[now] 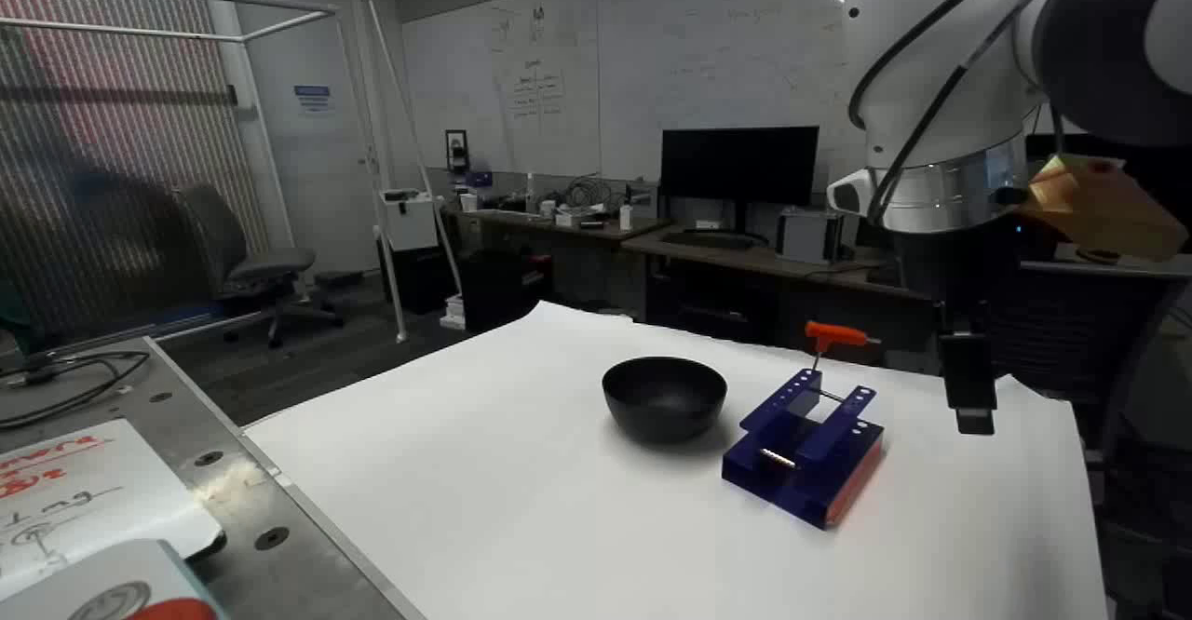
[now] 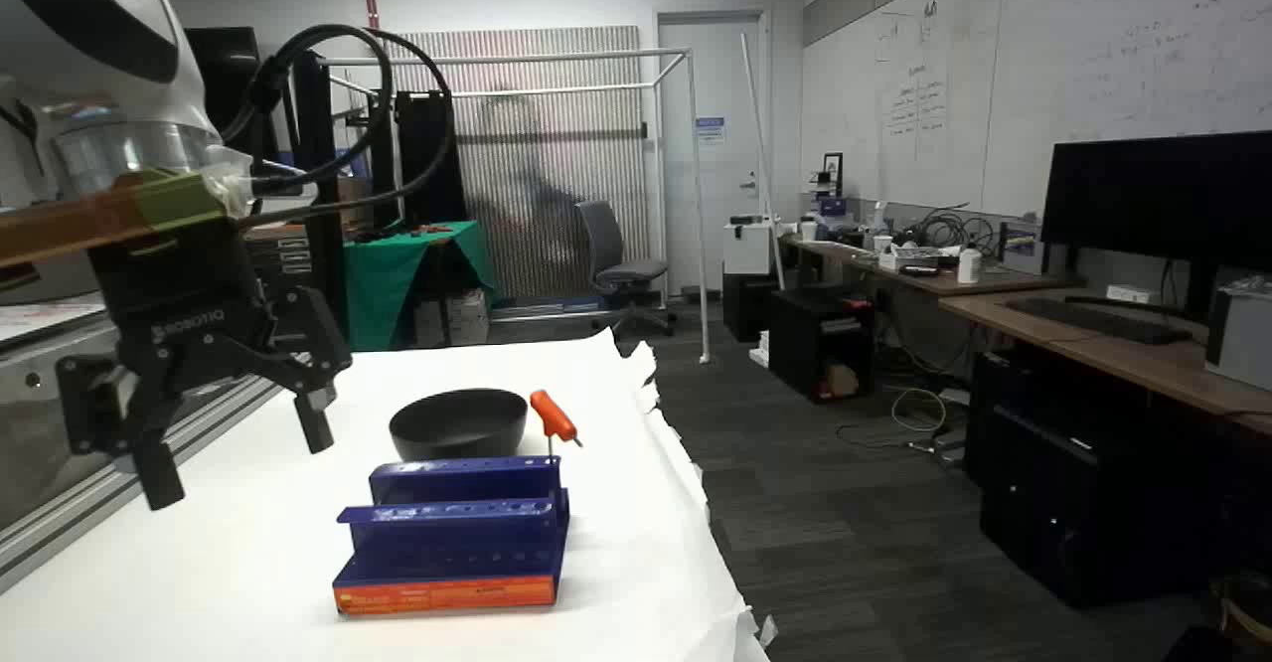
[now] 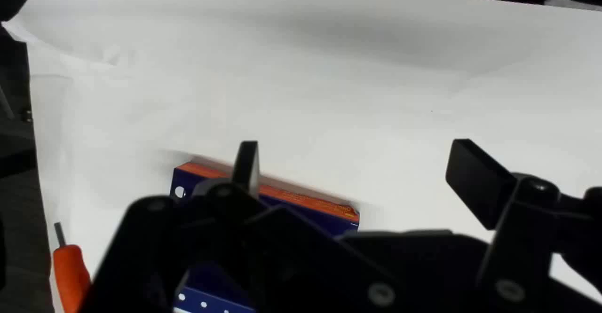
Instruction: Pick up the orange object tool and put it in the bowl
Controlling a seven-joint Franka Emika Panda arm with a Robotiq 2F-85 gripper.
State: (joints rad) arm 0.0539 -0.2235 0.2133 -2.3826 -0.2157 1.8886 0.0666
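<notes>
1. Rack (image 3: 324,221): partly covered by the claw (image 3: 360,172), wrist view.
2. Fingers (image 1: 970,369): overlapping in an exterior view; gap not discernible there.
3. Orange tool (image 3: 70,275): handle cut off by the lower edge, wrist view.
4. Bowl (image 2: 457,428): base hidden behind the rack in an exterior view.
5. Label (image 2: 447,597): print too small to read in an exterior view.
6. Arm (image 1: 950,71): cut off by picture edges in both exterior views.
7. Whiteboard writing (image 1: 535,94): illegible in both exterior views.

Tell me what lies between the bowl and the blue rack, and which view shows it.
In an exterior view, only a narrow strip of white table covering shows between the bowl and the blue rack.
</notes>
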